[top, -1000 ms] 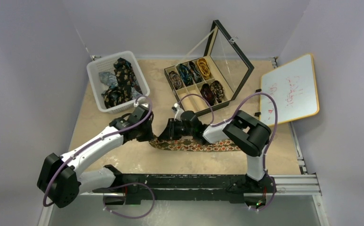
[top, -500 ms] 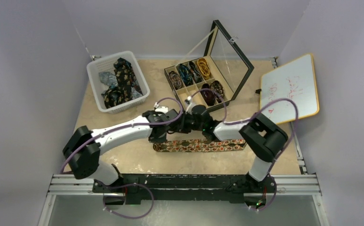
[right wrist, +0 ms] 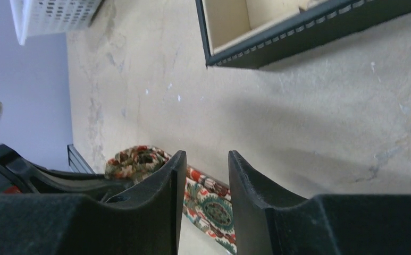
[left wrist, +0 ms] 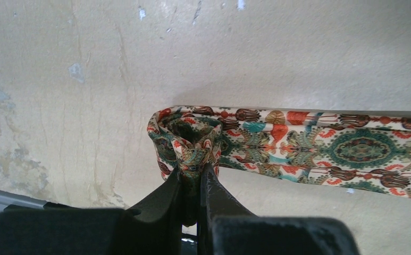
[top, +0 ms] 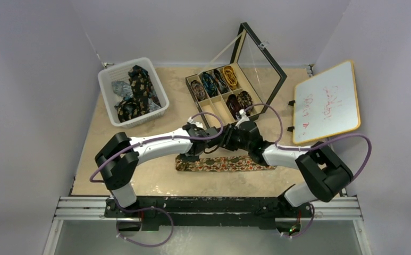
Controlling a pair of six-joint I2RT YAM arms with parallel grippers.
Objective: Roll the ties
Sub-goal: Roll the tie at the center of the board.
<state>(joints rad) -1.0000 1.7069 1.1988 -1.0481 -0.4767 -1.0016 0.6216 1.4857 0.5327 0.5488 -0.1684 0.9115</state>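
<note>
The left tool (left wrist: pixel 192 178) is pinching tight on the curled end of the long orange-and-teal paisley fabric tie (left wrist: pixel 352 149), anchoring the coil's core; the rest is lying flat on the beige counter (left wrist: pixel 245 53). The right tool (right wrist: pixel 203 162) is hovering nearby, jaws partly apart, holding nothing.
</note>
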